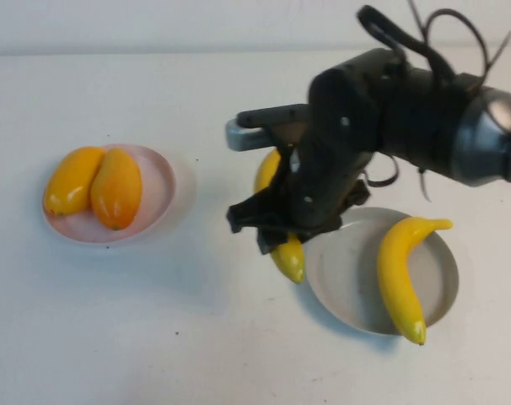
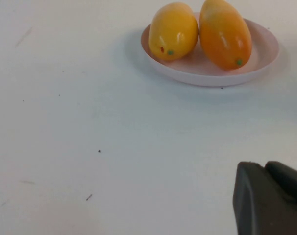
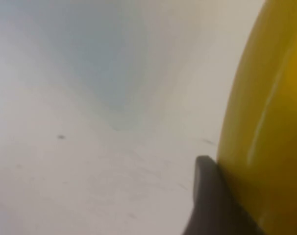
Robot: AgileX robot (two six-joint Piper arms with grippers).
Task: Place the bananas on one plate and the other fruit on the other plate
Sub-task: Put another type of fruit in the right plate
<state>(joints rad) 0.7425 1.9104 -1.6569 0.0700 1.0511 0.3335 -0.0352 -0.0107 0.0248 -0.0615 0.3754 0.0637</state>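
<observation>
Two orange-yellow fruits (image 1: 72,180) (image 1: 116,187) lie side by side on the pink plate (image 1: 158,181); the left wrist view shows the same pair (image 2: 174,32) (image 2: 225,34) on that plate (image 2: 263,49). One banana (image 1: 399,274) rests across the grey plate (image 1: 344,270). A second banana (image 1: 291,257) is held up above the table just left of that plate. My right gripper (image 1: 282,229) is closed on this banana's middle, one dark finger (image 3: 207,196) pressed against its yellow skin (image 3: 271,122). My left gripper (image 2: 265,169) hangs shut and empty over bare table, short of the pink plate.
The white table is bare between the two plates. The right arm's dark body (image 1: 390,110) and cables hang above the grey plate's far side, hiding the held banana's middle.
</observation>
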